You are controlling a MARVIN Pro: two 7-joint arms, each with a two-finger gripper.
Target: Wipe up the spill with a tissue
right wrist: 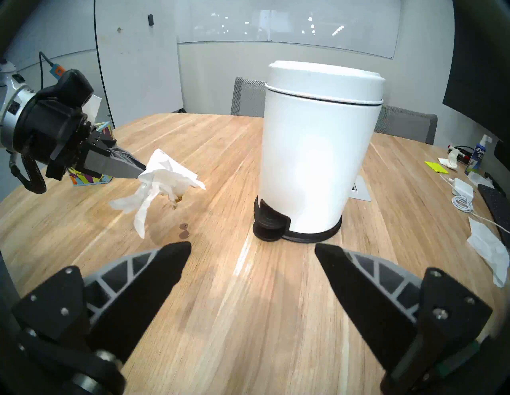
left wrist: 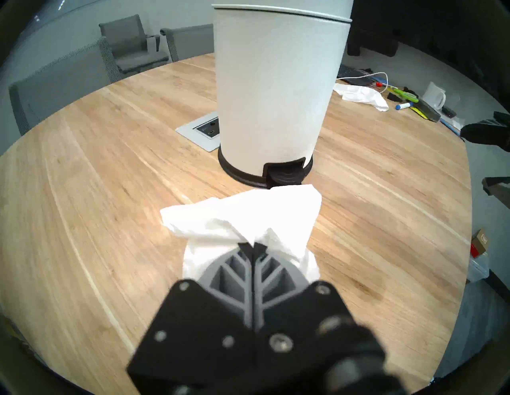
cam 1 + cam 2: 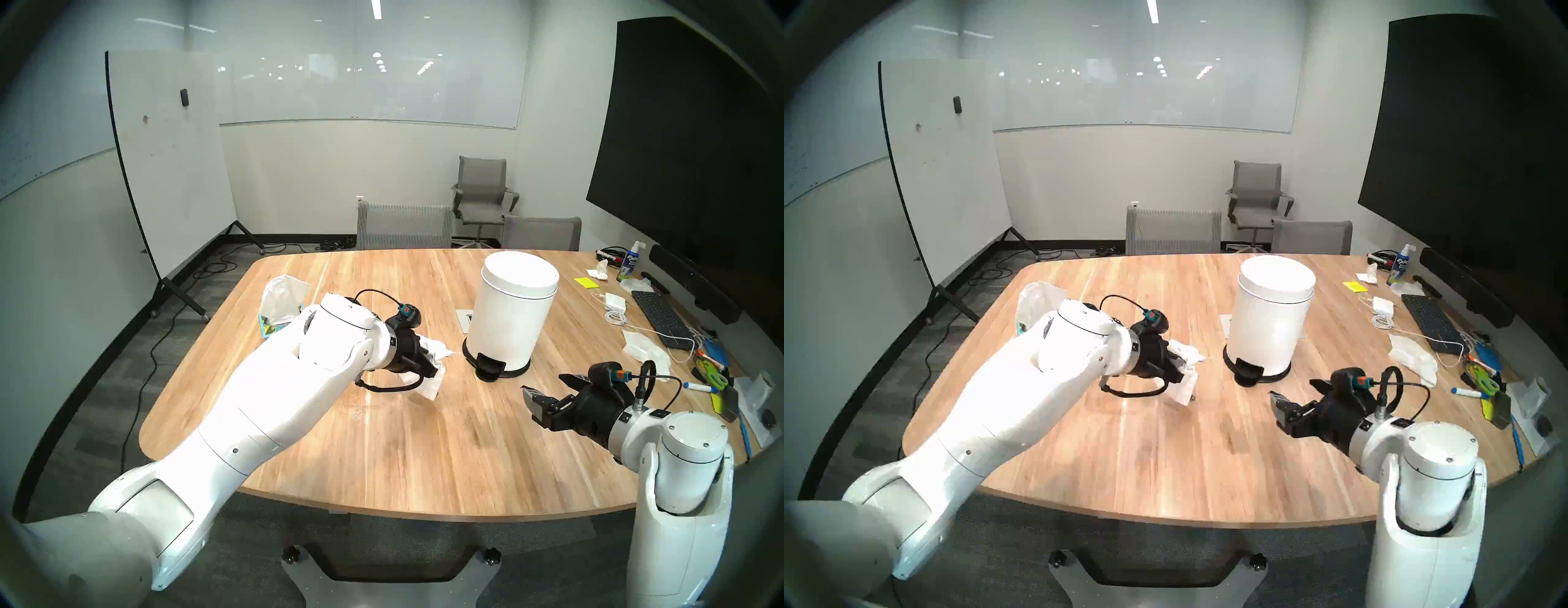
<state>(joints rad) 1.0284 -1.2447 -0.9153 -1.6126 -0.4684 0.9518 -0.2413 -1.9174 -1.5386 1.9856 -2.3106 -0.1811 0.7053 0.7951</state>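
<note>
Where lettering can be read, only the spray bottle [image 1: 478,154] at the table's [image 3: 424,446] far right edge bears any, the brand "EXPO". Left gripper [image 1: 142,170] has its jaws pressed together on the crumpled white tissue [image 1: 165,179], held clear above the wood, brown-stained underneath. Right gripper [image 1: 252,258] hovers spread wide, empty; two dark spill [image 1: 183,231] spots lie below the tissue, near the white pedal bin [image 1: 317,154].

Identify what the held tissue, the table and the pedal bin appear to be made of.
Tissue: thin soft white paper; it crumples and droops from the shut left gripper. Table: light wood or wood-look laminate, smooth satin; plank grain with faint sheen. Pedal bin: probably white-painted metal, matte, with a black plastic-looking base ring and pedal.
</note>
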